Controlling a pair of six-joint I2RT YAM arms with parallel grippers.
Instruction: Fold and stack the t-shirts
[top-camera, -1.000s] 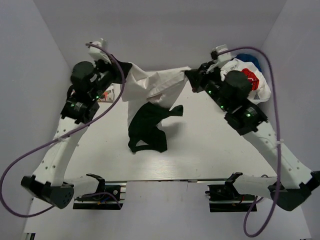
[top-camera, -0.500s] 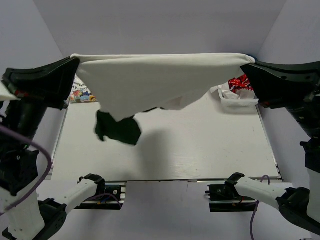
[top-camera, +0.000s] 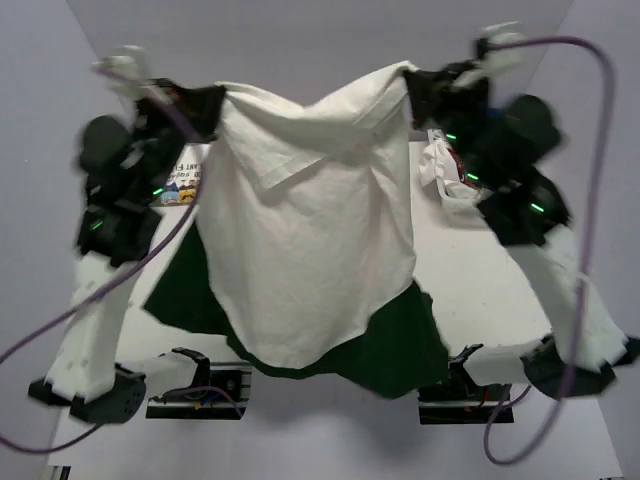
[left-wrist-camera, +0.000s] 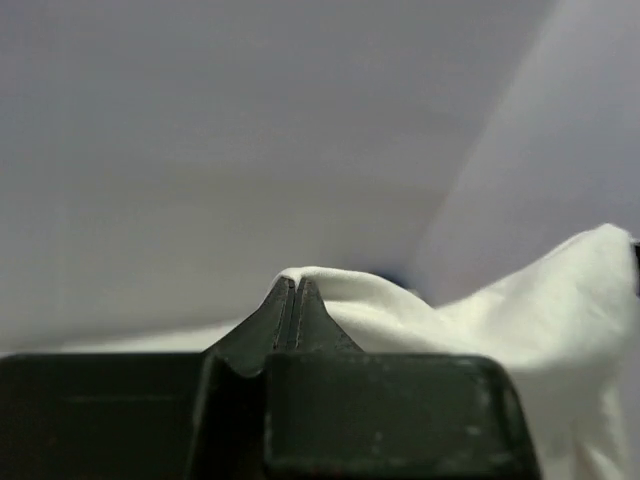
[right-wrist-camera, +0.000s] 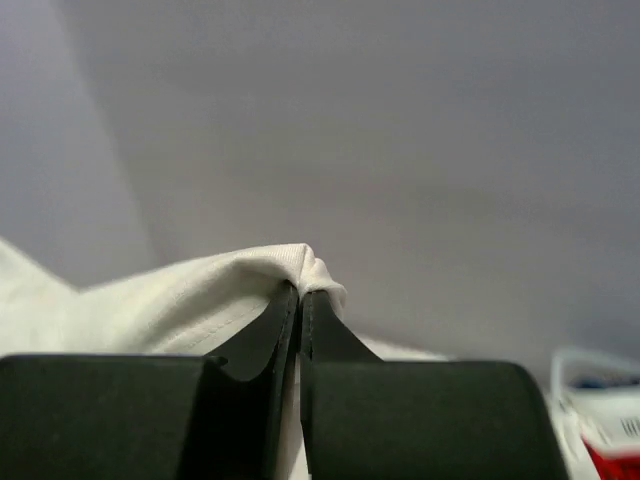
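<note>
A white t-shirt (top-camera: 310, 230) with dark green parts hangs spread in the air above the bench (top-camera: 490, 290). The left jaws are pinched tight on one top corner and the right jaws on the other. The green lower part droops toward the bench's near edge. A white basket (top-camera: 455, 200) with crumpled cloth sits at far right.
</note>
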